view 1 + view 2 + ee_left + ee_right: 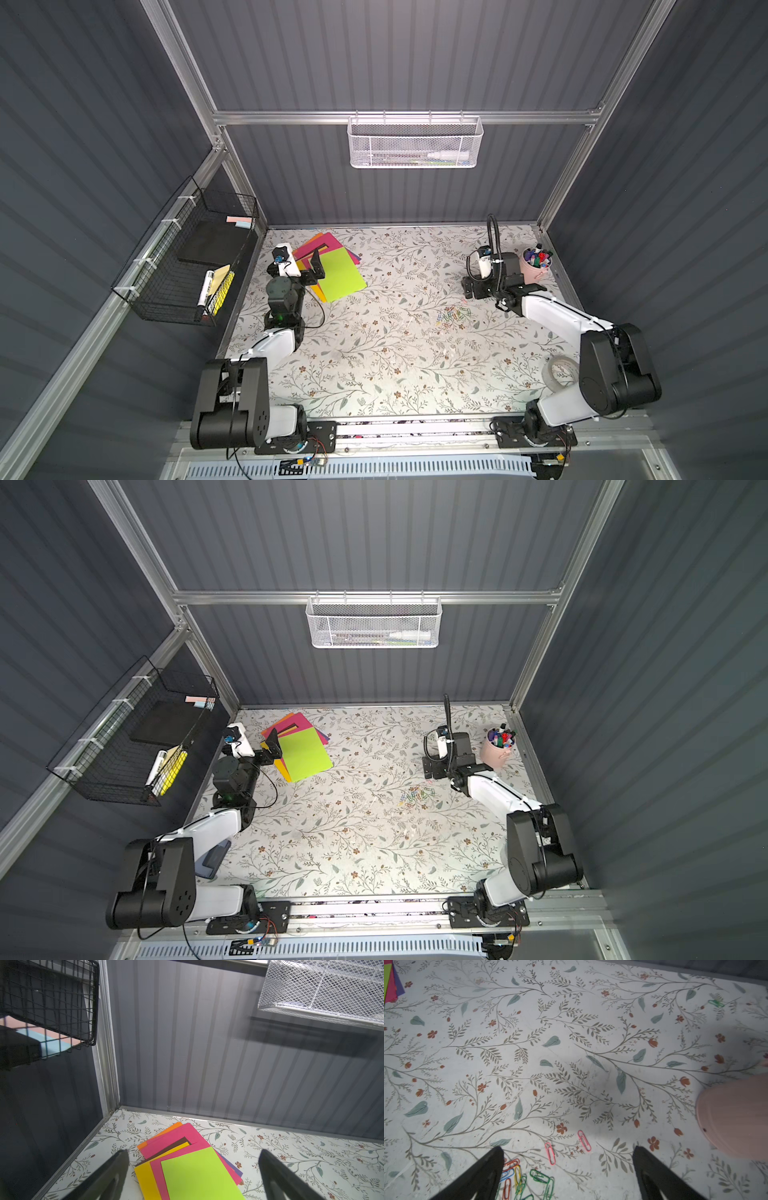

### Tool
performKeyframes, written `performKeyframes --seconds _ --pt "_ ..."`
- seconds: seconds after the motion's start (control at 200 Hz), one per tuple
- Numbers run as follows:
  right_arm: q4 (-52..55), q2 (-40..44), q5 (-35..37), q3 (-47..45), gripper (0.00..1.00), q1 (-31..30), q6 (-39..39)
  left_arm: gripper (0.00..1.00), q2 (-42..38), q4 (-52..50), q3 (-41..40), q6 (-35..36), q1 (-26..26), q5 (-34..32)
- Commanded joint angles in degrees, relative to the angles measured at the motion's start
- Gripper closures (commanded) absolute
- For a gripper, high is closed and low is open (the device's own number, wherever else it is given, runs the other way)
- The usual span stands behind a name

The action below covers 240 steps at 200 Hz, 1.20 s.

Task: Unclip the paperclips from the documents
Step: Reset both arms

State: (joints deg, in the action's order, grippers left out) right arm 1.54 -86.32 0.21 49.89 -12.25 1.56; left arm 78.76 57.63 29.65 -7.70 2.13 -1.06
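While I scan both top views, the documents [340,276] lie fanned at the back beside my left arm, and the paperclips [455,316] are heaped loose nearer my right arm. Left wrist view: the left gripper [193,1152] gapes wide and empty over the documents. Right wrist view: the right gripper [568,1148] gapes wide and empty over the paperclips.

no text, label, brand, number or sign can be read in any view. in both top views, the white marker [204,286] in the black wire basket [166,291] at the left of the frame is too small for any print on it to be told. the white bottle [446,156] in the white mesh basket [411,145] at upper centre is blurred behind the mesh. the markers [538,257] in the pink cup [536,274] at the right of the frame show only their colours. in the left wrist view, the documents [199,1176] at the lower centre of the frame show plain, solid-coloured faces.
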Motion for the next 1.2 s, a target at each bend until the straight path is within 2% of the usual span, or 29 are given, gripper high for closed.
performKeyframes --seconds 0.0,0.15,0.295,0.45,0.645,1.196 --pt "-5.50 0.89 4.29 -5.08 0.01 0.91 1.43 0.01 2.53 9.90 -1.23 3.28 0.07 1.04" --pt "-21.54 3.04 5.62 -15.09 0.01 2.17 4.49 0.00 5.78 18.16 -3.28 3.83 0.07 1.06" --pt "-25.96 1.71 5.46 -15.70 0.01 4.11 5.64 0.00 10.10 23.52 -3.01 3.47 0.07 1.94" --pt "-26.10 0.86 0.70 -15.10 0.01 7.66 3.57 0.00 14.83 29.07 -3.35 3.01 0.03 2.95" --pt "-38.91 1.71 -4.61 -22.74 0.01 11.88 0.85 0.00 17.06 30.54 -3.11 4.69 -1.50 1.45" --pt "-42.16 0.52 -0.39 -24.32 0.01 11.73 -1.38 0.00 18.02 31.65 -3.26 4.54 -1.87 0.58"
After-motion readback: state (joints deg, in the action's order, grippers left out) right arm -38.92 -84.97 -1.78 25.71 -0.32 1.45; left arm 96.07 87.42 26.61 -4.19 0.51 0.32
